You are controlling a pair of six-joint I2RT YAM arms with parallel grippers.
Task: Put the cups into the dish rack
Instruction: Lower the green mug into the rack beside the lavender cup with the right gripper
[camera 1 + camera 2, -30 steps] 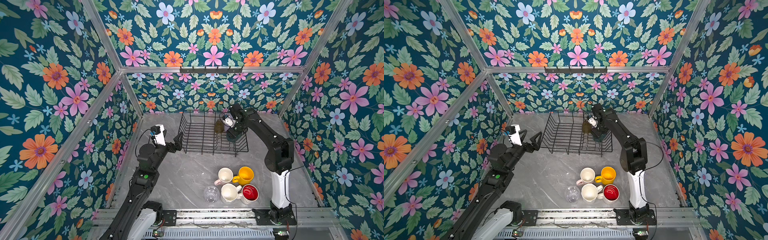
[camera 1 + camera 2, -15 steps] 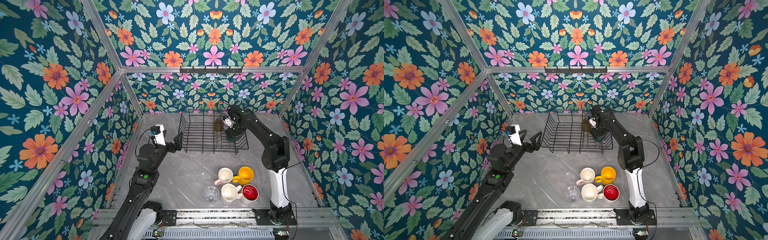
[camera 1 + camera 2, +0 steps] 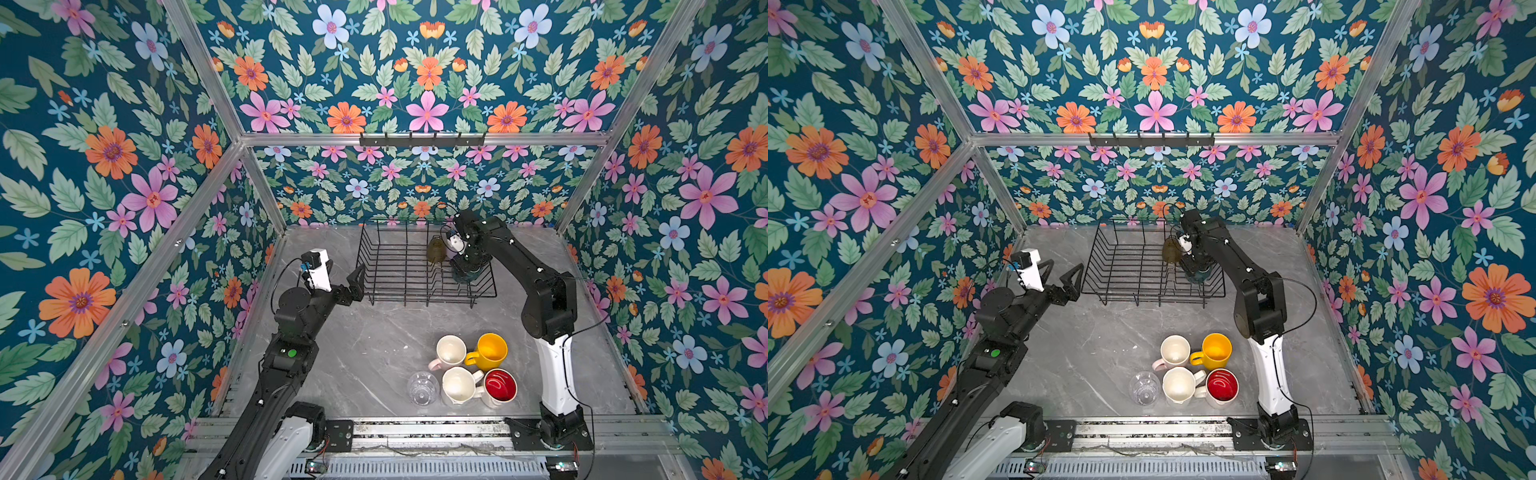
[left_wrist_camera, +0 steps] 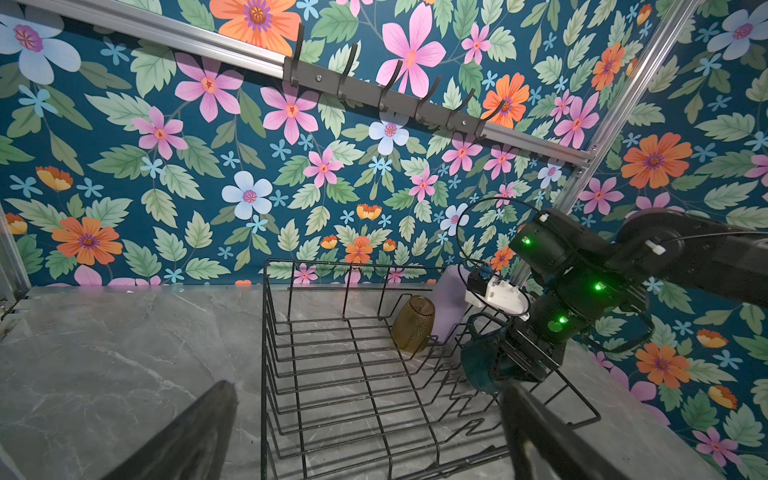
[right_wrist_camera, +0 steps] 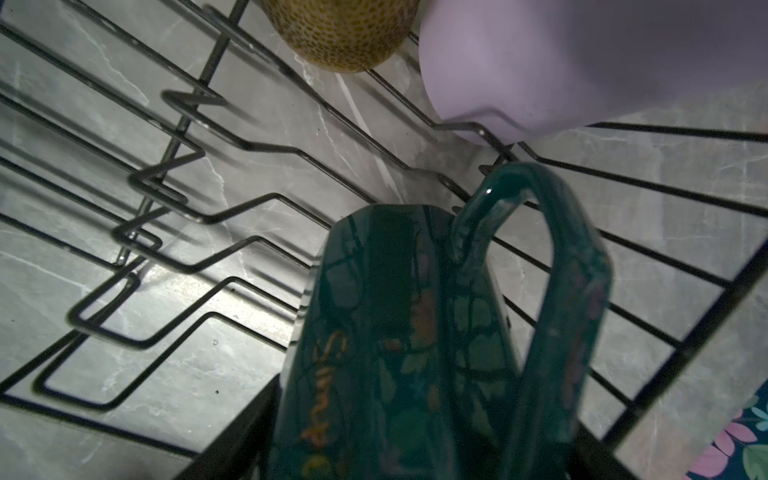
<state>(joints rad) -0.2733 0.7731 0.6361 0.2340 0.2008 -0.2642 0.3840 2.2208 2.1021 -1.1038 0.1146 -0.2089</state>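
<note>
Right arm rises from its base at lower right of both top views, elbow bent, wrist pointing down into the right end of the dish rack [image 3: 395,270], upper centre of frame. Right gripper [image 3: 468,267] fingers clamped on the teal mug [image 4: 477,368], which sits low among the rack wires, handle facing the wrist camera. Olive glass [image 3: 435,249], tilted, and lilac tumbler [image 4: 451,307] are in the rack just beside it. Left arm folded at centre left, left gripper [image 3: 1064,272] level, aimed at the rack's near left corner, fingers spread wide, empty, not touching it. Bunched on the table, lower centre: pink mug [image 3: 449,351], yellow mug [image 3: 490,351], white mug [image 3: 459,384], red-lined mug [image 3: 500,384], clear glass [image 3: 422,387].
</note>
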